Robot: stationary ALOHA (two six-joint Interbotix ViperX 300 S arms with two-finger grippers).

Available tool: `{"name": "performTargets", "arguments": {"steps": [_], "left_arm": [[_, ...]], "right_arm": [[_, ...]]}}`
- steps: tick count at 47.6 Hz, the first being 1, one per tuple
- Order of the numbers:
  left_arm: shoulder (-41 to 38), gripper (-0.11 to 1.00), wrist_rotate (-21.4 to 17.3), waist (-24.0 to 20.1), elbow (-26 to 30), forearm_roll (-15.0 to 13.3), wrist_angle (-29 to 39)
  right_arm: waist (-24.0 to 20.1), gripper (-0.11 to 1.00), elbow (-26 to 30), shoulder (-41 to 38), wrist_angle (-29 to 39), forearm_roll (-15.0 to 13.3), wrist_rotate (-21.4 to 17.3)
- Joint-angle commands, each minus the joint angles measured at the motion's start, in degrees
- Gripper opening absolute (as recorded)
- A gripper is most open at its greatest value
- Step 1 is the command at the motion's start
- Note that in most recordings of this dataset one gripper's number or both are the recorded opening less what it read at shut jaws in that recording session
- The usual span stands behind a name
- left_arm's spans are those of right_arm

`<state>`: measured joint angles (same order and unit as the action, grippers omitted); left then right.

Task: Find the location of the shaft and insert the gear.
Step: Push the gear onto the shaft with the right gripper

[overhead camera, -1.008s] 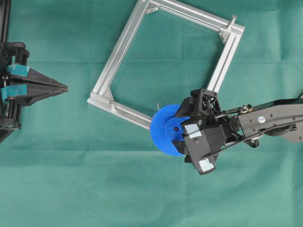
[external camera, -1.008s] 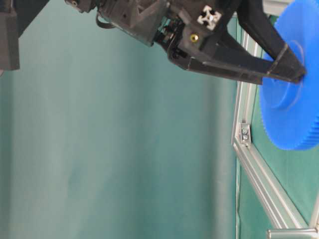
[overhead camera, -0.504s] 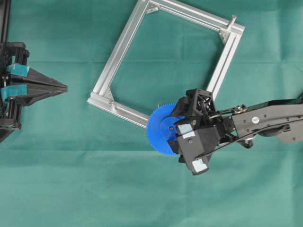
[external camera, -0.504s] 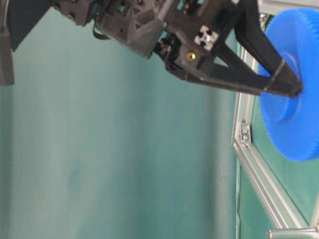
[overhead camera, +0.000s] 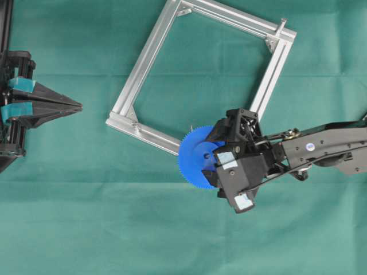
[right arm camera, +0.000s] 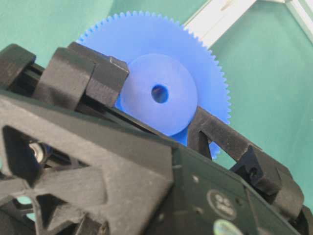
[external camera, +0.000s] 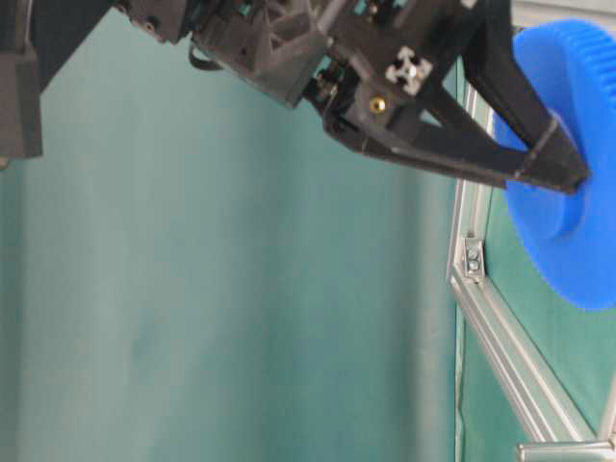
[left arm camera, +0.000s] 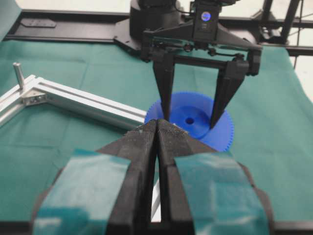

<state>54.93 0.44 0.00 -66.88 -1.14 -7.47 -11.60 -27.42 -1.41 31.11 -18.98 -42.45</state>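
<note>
The blue gear [overhead camera: 192, 163] hangs at the near corner of the aluminium frame [overhead camera: 143, 63], with my right gripper [overhead camera: 211, 156] shut on its raised hub. In the right wrist view the gear [right arm camera: 161, 63] fills the top, one finger on each side of the hub, and the centre hole is bare. The table-level view shows the gear [external camera: 577, 241] tilted above the cloth. The shaft [overhead camera: 282, 23], a short upright metal post, stands on the frame's far right corner, well away from the gear. My left gripper [overhead camera: 79, 106] rests shut at the far left and holds nothing.
The square frame lies on green cloth, and the gear covers its near corner. In the left wrist view the shaft [left arm camera: 18, 74] rises at the left end of a rail [left arm camera: 88, 104]. Green cloth stretches in front of the frame and to its left.
My right gripper has carried the gear slightly to the left, further over the frame's near corner, then almost stopped. The left gripper has stayed still.
</note>
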Motion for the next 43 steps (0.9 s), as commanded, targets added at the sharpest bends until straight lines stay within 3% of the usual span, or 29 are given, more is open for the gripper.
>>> {"name": "performTargets", "arguments": {"steps": [1,11,43], "left_arm": [[-0.53,0.01,-0.09,-0.18,0.62,-0.09,-0.35],[-0.53,0.01,-0.09,-0.09,0.62,-0.09,-0.35],[-0.53,0.01,-0.09,-0.09,0.62,-0.09,-0.35]], "right_arm": [[-0.53,0.69,-0.62,1.76,0.35,0.53,-0.70],[-0.62,0.69,-2.55,2.99,-0.09,0.44,-2.55],[-0.79,0.69,-2.64,0.00,-2.99,0.09,-2.55]]}}
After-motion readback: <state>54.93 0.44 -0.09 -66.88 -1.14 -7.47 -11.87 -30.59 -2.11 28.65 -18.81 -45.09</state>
